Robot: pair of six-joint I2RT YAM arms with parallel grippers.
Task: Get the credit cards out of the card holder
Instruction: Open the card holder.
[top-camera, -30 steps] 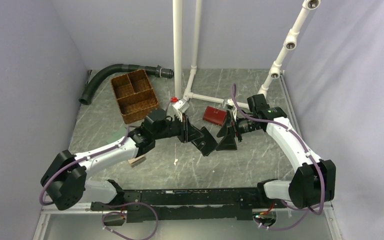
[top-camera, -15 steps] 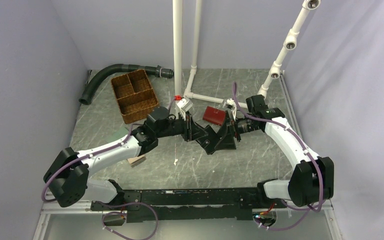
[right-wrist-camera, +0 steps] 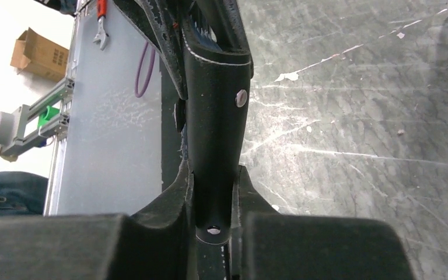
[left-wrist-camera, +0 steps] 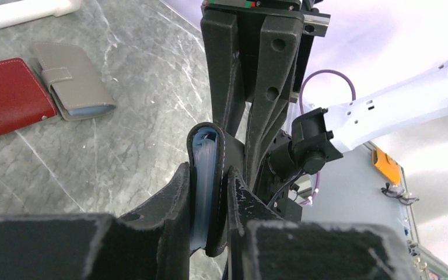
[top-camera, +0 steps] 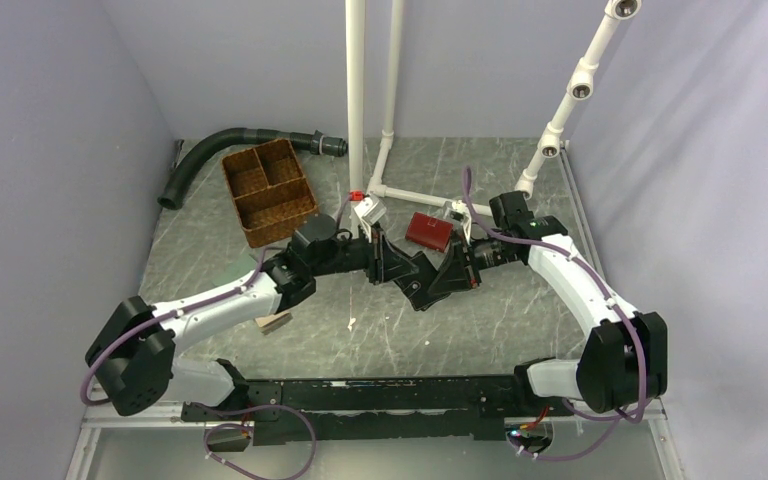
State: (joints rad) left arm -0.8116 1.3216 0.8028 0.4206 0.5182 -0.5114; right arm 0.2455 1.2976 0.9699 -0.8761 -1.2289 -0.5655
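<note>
Far L, back corner: black hose (top-camera: 222,152) lies on the table (top-camera: 520,320), w/ a divided wicker basket (top-camera: 268,192) just beside it. A small wooden block (top-camera: 274,322) sits near the L forearm.

The L arm reaches toward mid-table. The left gripper (top-camera: 392,268) is clenched on one half of the card holder (top-camera: 422,283). On its wrist cam I see both fingers pressed against the black outer leather, w/ light blue lining showing inside the fold. The holder sits roughly centre, strung between the two grippers and closed flat, a rectangle from above. Its lower edge doesn't touch the table. Credit cards: I can't make them out in any view, only that blue edge inside.

White PVC pipes (top-camera: 356,90) stand at the back. Behind the holder a red wallet (top-camera: 428,231) lies flat, w/ a grey wallet (left-wrist-camera: 73,87) just beside it, both apart from the holder.

R side: the right gripper (right-wrist-camera: 214,172) is clamped on the holder's other half. Its fingers sit either side of the black panel, w/ a metal snap stud (right-wrist-camera: 241,98) above them.
</note>
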